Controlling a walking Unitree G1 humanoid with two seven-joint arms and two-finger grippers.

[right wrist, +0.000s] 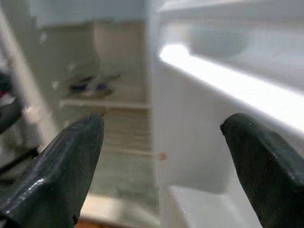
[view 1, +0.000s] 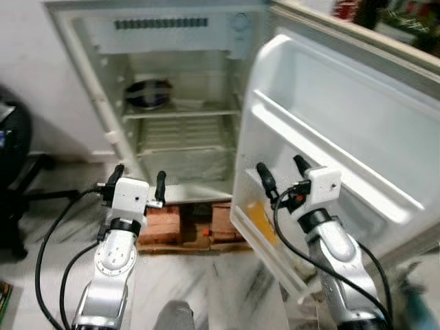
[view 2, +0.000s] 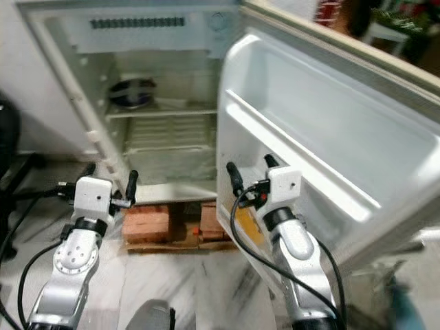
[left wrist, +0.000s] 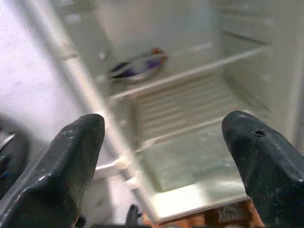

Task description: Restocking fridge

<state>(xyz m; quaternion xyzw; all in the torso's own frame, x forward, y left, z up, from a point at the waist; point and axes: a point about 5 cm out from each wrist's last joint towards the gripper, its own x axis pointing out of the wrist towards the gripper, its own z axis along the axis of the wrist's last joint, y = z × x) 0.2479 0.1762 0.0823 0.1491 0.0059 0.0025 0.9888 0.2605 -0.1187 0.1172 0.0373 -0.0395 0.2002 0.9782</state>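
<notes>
A small white fridge (view 1: 110,124) stands open in front of me, its door (view 1: 330,130) swung out to my right. On its upper wire shelf (view 1: 182,112) rests a shiny purple packet, which shows an orange end in the left wrist view. My left gripper (view 1: 137,180) is open, held low before the fridge's lower compartment with nothing between its fingers. My right gripper (view 1: 282,175) is open and empty as well, close to the inner face of the door near its lower door shelf (view 1: 330,165).
The fridge sits on red bricks (view 1: 161,223) and a wooden base over a marble floor (view 1: 227,289). A black chair (view 1: 14,158) stands at my left. A yellow item stands in the door's lower part. Black cables (view 1: 51,240) trail from my arms.
</notes>
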